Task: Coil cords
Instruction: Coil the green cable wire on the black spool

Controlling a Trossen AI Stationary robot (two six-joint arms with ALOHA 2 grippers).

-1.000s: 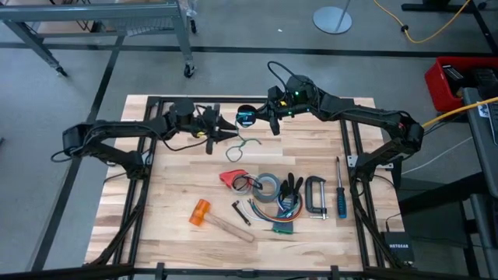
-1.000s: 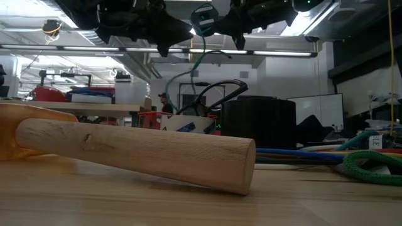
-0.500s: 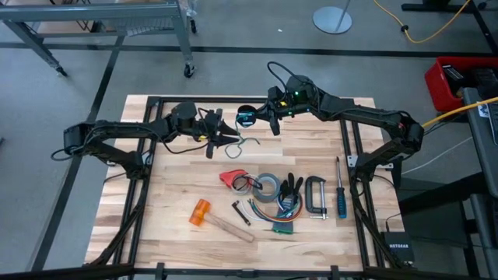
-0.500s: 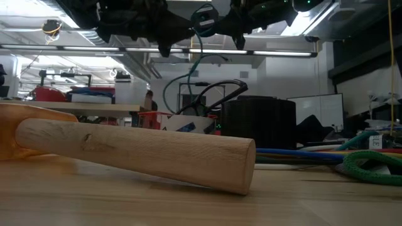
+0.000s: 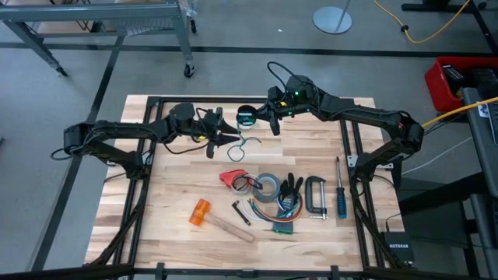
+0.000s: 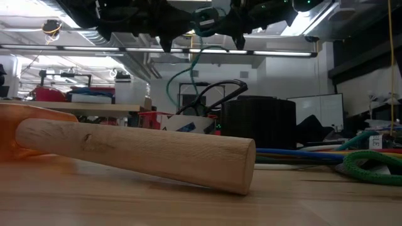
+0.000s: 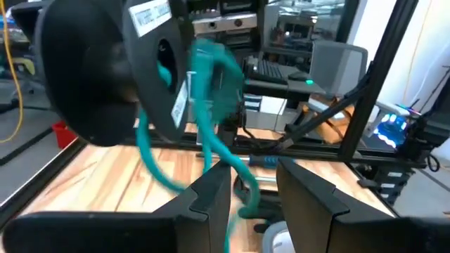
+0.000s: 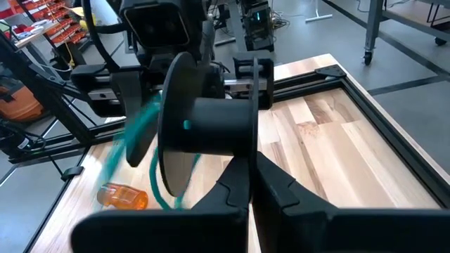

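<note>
Two grippers meet above the table's (image 5: 156,202) far edge: the right gripper (image 5: 274,126) — clamped on a black spool (image 5: 246,117) — holds steady, while the left gripper (image 5: 219,139), jaws apart, has swung the teal cord (image 5: 241,147) closer, its loop shortening — winding under way.

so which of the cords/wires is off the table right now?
The thin teal cord, hanging between the two grippers from the black spool. The multi-coloured wire bundle lies flat on the table, and the yellow cable runs along the floor.
</note>
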